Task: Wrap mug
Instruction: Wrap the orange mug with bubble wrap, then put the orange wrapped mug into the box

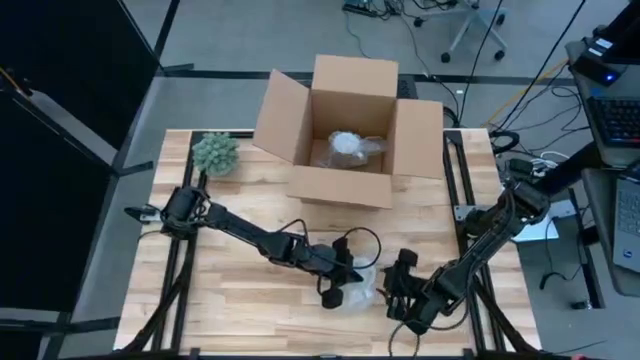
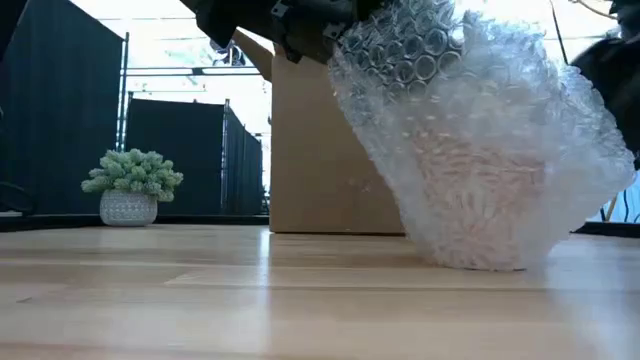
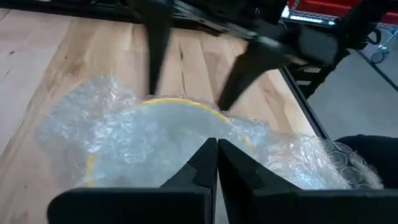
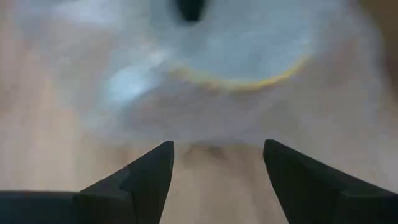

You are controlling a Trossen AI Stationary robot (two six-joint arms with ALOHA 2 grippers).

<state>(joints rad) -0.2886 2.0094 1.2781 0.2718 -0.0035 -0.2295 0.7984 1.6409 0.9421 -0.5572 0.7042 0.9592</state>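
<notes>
The bubble wrap is filling the near part of the low view, bulging down onto the wooden surface, with its upper edge being gripped by the left gripper. The left wrist view is showing that gripper's jaws pressed together on a fold of the wrap, and just beyond them the yellow-rimmed mug is sitting inside the loose plastic. The right gripper is hovering close on the right side of the bundle with its jaws standing apart and nothing between them; the mug's rim is showing just ahead of them through the wrap.

In the high view, both grippers are meeting at the front of the surface, the left gripper touching the bundle and the right gripper just beside it.

The risk, as I am judging it, is that the left jaws are holding only plastic, not the mug. A lift or pull could slide the mug out of the open wrap or tip it over. The wrap looks loose and springy, so it could unfold once released. The right jaws could also push the bundle away rather than catching an edge.

Well beyond both grippers, a cardboard box is standing open, and a small potted plant is sitting at the far left.
</notes>
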